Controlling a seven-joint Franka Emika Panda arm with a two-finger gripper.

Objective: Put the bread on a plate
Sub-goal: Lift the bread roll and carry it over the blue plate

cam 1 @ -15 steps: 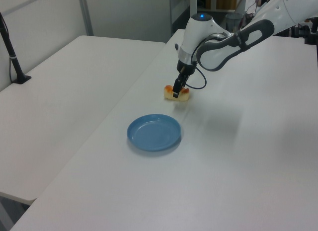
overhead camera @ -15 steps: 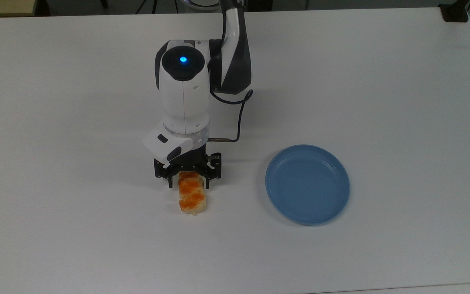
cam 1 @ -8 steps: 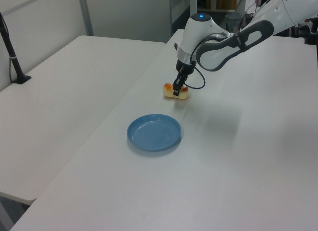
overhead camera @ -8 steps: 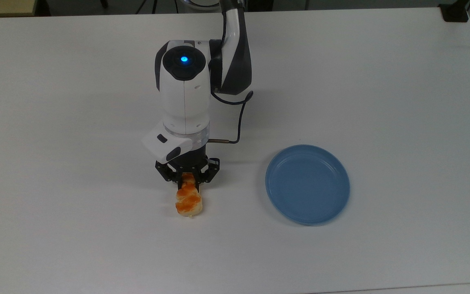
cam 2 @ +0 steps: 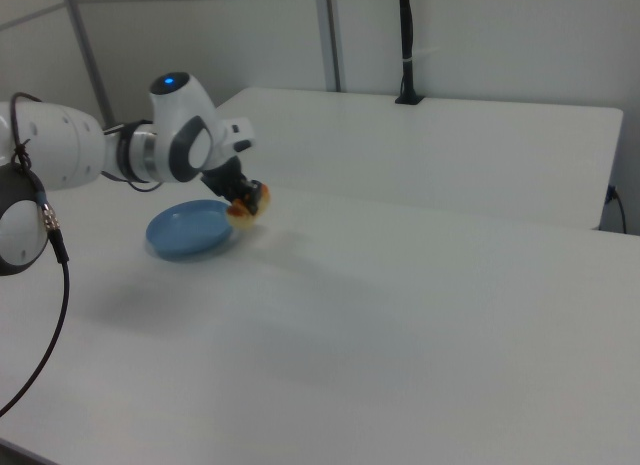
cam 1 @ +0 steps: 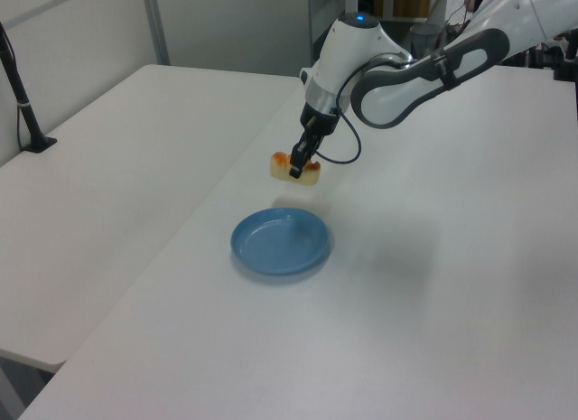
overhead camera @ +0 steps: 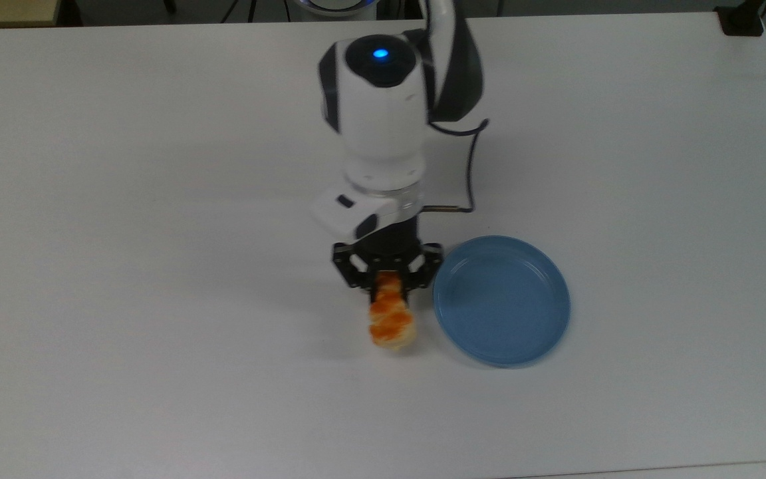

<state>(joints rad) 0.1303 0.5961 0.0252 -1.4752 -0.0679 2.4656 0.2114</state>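
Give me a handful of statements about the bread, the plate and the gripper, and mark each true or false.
1. The gripper is shut on the bread. True.
2. The bread lies on the plate. False: it is held in the air, short of the plate's rim.
3. The plate is light blue with nothing on it. True.
4. In the left view the bread rests on the table. False: it hangs above it.

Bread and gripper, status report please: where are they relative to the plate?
Gripper shut on the bread, lifted clear of the table. Bread just short of the plate rim, on the top view's left. Plate bare, path unobstructed.
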